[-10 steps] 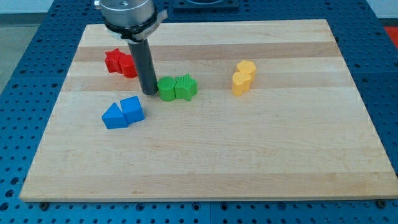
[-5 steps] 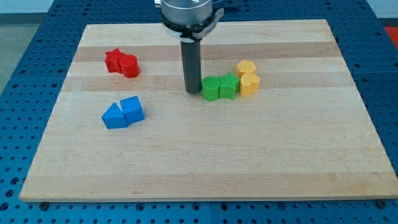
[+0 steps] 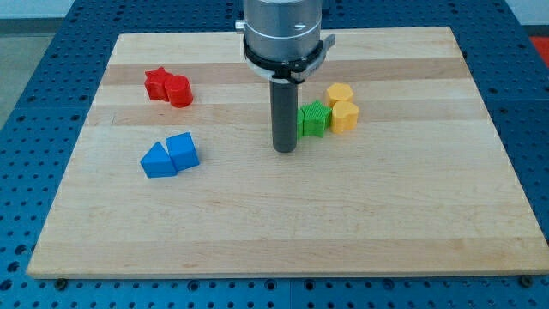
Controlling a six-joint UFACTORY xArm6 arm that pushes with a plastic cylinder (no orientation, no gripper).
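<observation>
My tip (image 3: 284,150) rests on the wooden board (image 3: 257,223) near its middle, just below and left of the green blocks. A green star block (image 3: 316,118) shows right of the rod; the second green block beside it is mostly hidden behind the rod. The green star touches a yellow block (image 3: 346,116), and another yellow block (image 3: 340,93) sits just above that one. Whether the tip touches the green blocks cannot be told.
A red star (image 3: 155,83) and a red cylinder (image 3: 178,91) sit together at the upper left. Two blue blocks, one (image 3: 158,160) beside the other (image 3: 183,149), lie at the left, well away from the tip.
The tip pushed the green pair rightward until it met the yellow blocks, then slid slightly right and toward the view's bottom. Red and blue blocks stayed put.
</observation>
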